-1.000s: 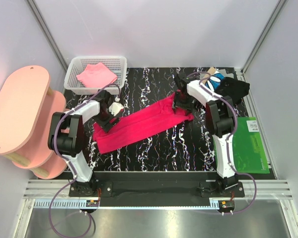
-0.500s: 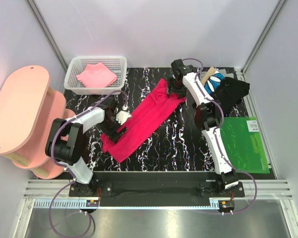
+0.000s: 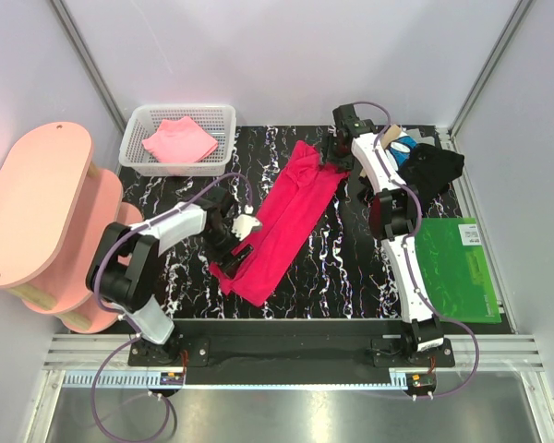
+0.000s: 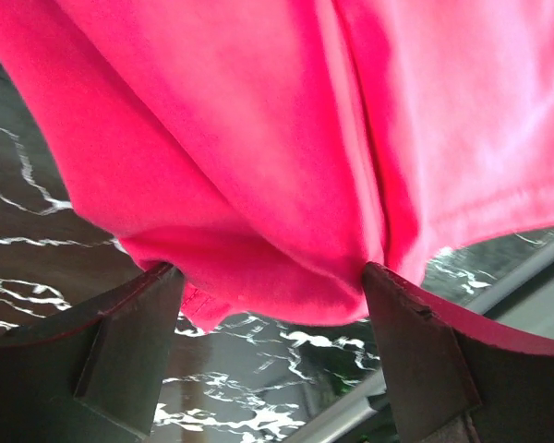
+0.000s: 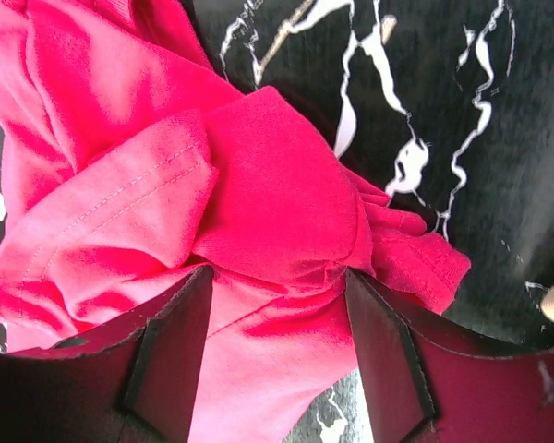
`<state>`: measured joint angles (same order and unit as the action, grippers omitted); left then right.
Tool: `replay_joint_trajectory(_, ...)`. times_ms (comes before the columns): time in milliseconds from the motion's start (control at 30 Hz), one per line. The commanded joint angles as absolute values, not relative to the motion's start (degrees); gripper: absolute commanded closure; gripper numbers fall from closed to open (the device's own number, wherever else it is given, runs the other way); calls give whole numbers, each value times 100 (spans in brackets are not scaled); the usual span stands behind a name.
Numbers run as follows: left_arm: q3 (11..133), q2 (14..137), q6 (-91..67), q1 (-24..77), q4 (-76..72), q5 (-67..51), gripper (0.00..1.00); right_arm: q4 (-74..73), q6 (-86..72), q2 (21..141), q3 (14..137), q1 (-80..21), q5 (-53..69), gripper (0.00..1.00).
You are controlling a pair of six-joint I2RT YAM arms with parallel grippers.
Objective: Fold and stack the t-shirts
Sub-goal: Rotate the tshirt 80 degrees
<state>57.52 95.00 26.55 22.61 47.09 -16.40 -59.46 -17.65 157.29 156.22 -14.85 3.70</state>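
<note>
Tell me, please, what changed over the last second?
The crimson t-shirt swung from crosswise to a steep diagonal: the right gripper dragged its end toward the far edge, the left gripper drew its end toward the centre. Both stayed open. The pink shirt, black shirt and green mat stayed.

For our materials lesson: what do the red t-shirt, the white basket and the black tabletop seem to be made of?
The red t-shirt: soft matte knit cloth, probably cotton; it creases and shows a stitched hem. The basket: white plastic, moulded mesh walls. The tabletop: black with white veins, marble-look; stone or printed laminate cannot be told.
</note>
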Motion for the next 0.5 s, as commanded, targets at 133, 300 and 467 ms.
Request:
replay_joint_trajectory(133, 6204, 7992, 2636, 2285, 5729, -2100, 17, -5467, -1538, 15304, 15803, -1494, 308, 33)
replay_joint_trajectory(300, 6705, 7200, 2479, 2013, 5986, -1837, 16, -5388, -1503, 14635, 15724, -1591, 439, 32)
replay_joint_trajectory(467, 6558, 6742, 2356, 1442, 5881, -1285, 16, -5519, -1424, 13493, 14935, -2161, 466, 31)
